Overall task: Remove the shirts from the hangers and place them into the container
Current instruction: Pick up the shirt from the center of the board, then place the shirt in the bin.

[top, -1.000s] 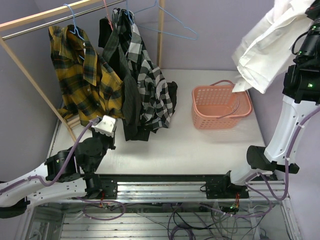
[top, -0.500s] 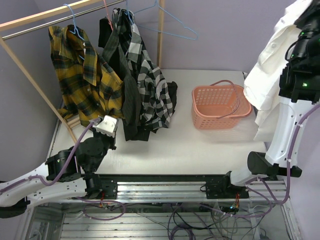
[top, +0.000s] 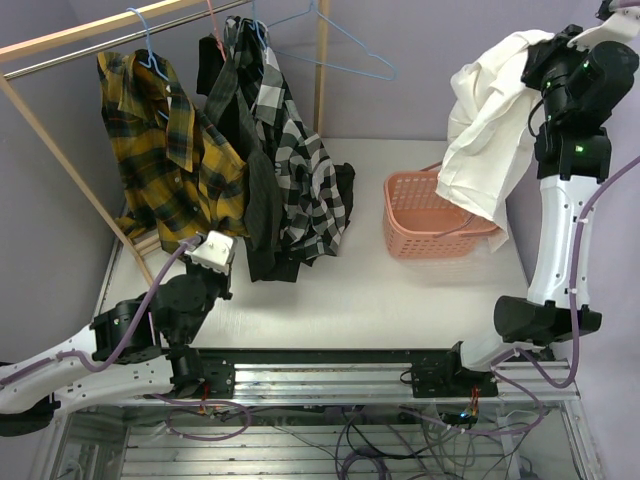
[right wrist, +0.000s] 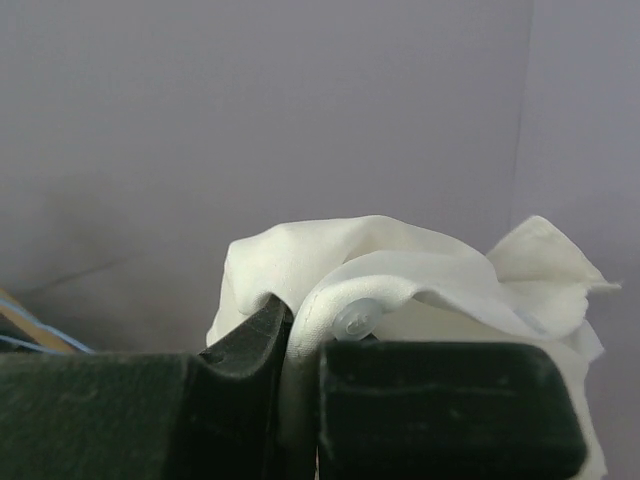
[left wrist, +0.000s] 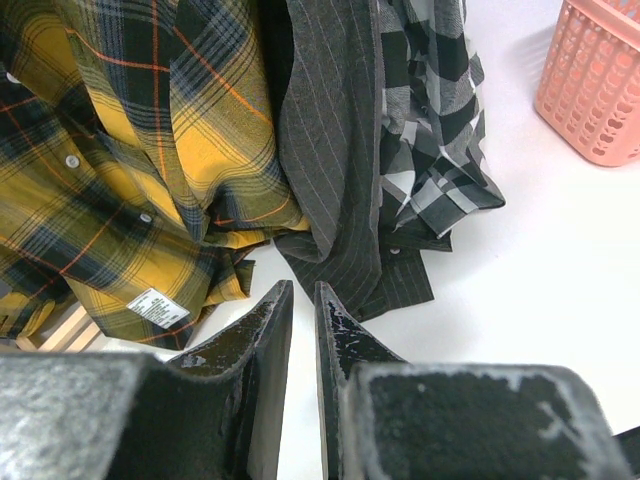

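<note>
My right gripper (top: 540,58) is raised high at the far right, shut on a fold of the white shirt (top: 485,140); in the right wrist view the cloth (right wrist: 330,250) bunches over the gripper (right wrist: 300,325). The shirt hangs above the right side of the pink container (top: 400,185). Yellow plaid (top: 165,150), charcoal pinstriped (top: 255,190) and black-and-white checked (top: 305,170) shirts hang on hangers (top: 150,50) at the rack. My left gripper (top: 212,250) sits low before them, its jaws a narrow gap apart (left wrist: 300,300), holding nothing.
An empty light blue hanger (top: 340,45) hangs from the rail at the back. Wooden rack poles (top: 60,150) slant along the left, and one stands upright (top: 322,80) behind the shirts. The basket (left wrist: 600,90) shows at the left wrist view's upper right.
The right arm lowered the white shirt and moved it left; it now hangs over the basket's right side. The left arm has not moved.
</note>
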`<state>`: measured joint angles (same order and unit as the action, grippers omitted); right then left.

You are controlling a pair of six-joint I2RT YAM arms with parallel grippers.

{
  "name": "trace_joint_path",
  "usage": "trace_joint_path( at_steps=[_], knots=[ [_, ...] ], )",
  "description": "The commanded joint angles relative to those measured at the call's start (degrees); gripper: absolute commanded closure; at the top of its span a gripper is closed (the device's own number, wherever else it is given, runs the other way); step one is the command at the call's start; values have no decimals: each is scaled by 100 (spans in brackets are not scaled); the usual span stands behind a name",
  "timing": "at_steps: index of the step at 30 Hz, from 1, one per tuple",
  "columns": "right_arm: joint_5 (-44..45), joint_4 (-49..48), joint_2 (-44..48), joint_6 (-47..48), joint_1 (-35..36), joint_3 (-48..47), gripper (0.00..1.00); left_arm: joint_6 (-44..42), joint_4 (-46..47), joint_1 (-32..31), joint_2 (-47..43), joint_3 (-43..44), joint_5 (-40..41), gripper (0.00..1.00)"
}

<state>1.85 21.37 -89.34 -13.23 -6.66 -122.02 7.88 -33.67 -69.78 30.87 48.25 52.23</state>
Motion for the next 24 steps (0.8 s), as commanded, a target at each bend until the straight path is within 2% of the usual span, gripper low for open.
trace_joint_path(
  at_steps=[1,5,10,13,19,24],
  knots=[
    [-640,-155,24,-428,-13,-444,100,-115,201,34,-56,1,-93,74],
    [-1646,-114,-105,-1021,-9,-874,100,-98,177,41,-79,14,-80,74],
    [-3083,-755,-104,-2119,-8,-802,100,-94,183,52,-108,1,-97,74],
    [-3657,-1225,-163,-2761,-4,-820,100,-108,194,61,-108,-3,-100,74],
    [-4231,-2275,-234,-3980,-5,-806,100,-95,177,70,-121,6,-113,74],
    [-4263,-2434,-283,-4339,-3,-1116,100,-105,193,81,-134,-7,-132,74]
  ],
)
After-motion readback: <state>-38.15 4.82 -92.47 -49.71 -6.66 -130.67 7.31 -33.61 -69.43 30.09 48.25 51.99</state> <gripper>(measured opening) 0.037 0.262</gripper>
